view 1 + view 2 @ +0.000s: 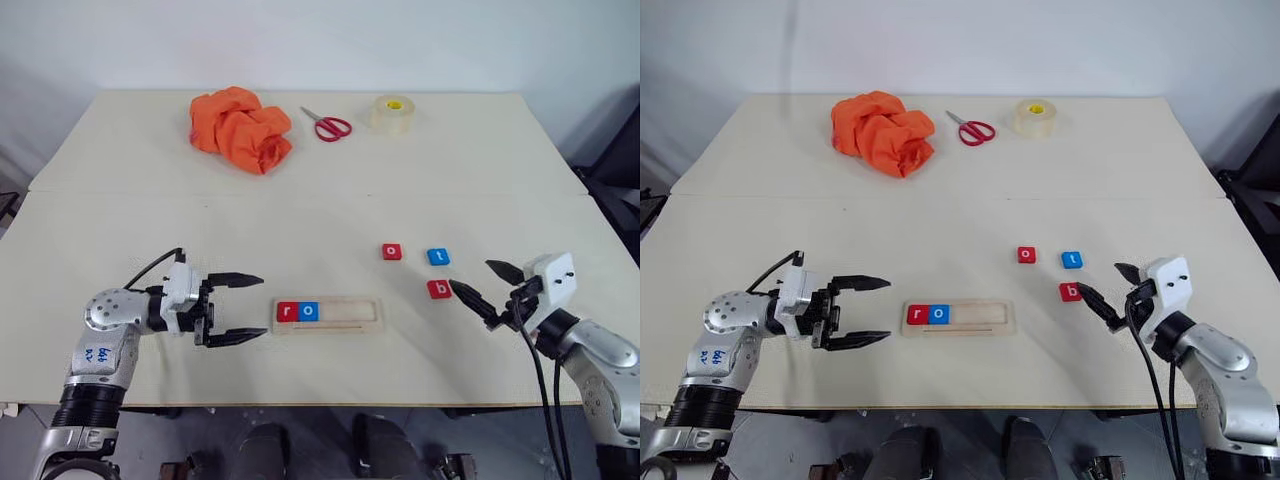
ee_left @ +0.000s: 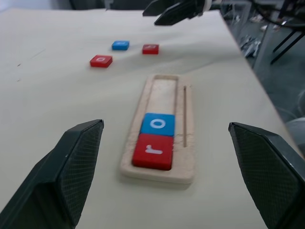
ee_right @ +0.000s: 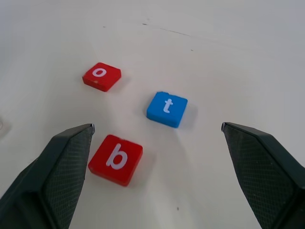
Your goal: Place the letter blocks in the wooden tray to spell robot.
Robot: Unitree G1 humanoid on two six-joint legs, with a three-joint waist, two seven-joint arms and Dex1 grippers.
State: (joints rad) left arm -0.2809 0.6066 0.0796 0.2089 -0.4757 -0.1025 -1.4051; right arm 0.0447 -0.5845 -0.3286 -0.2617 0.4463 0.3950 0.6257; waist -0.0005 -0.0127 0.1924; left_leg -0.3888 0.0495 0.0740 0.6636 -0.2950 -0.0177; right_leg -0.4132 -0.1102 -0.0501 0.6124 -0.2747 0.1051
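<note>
Far across the table [image 1: 120,200], an orange cloth [image 1: 240,128], scissors [image 1: 328,125], tape roll [image 1: 393,113]; nearer, left gripper [image 1: 236,308] and right gripper [image 1: 487,284], fingers spread, nothing held.

The table [image 1: 150,200] is bearing the wooden tray [image 1: 328,325] near its front edge, three loose letter blocks [image 1: 438,289] right of it, and an orange cloth [image 1: 240,128], scissors [image 1: 327,124] and tape roll [image 1: 393,114] along the back.
</note>
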